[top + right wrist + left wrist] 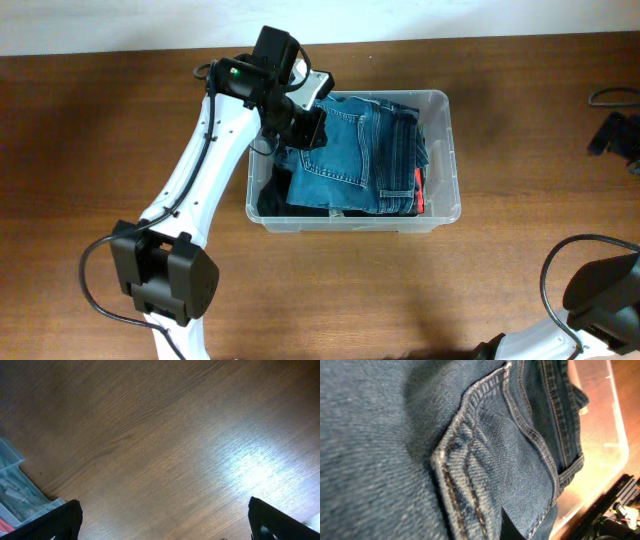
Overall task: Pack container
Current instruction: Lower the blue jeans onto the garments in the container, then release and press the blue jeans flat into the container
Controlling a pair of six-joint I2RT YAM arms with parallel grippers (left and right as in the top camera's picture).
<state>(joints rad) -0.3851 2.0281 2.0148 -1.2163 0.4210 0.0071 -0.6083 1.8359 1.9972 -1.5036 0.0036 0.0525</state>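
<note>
Right arm (pixel 600 300): is held raised at the near right corner of the table, well apart from the container.
Right gripper (pixel 162 510): jaws spread wide with nothing between them, only bare wood below.
Left arm (pixel 190 170): white links rise from a black joint at the near left and reach over the container's left end. A small green light shows near the wrist.
Table (pixel 520 230): brown wood grain, with a bright glare patch in the right wrist view.
Container (pixel 446 150): clear plastic bin with rounded corners. It sits mid-table with its long side running left to right, and it is packed with clothes.
Dark garment (pixel 268 198): black cloth at the near left of the bin, under the denim.
Jeans (pixel 350 150): folded blue denim on top of the pile with a back pocket facing up. The orange-brown seam stitching is sharp in the left wrist view.
Red item (pixel 419 192): in the bin next to the jeans' right end, beside the near wall. Any writing on it is too small to read.
Left gripper (pixel 303 128): jaws drawn almost together on the jeans' far left corner. Denim fills its camera and hides the fingers.
Black object (pixel 612 132): at the far right edge of the table with a cable beside it. I cannot tell what it is.
</note>
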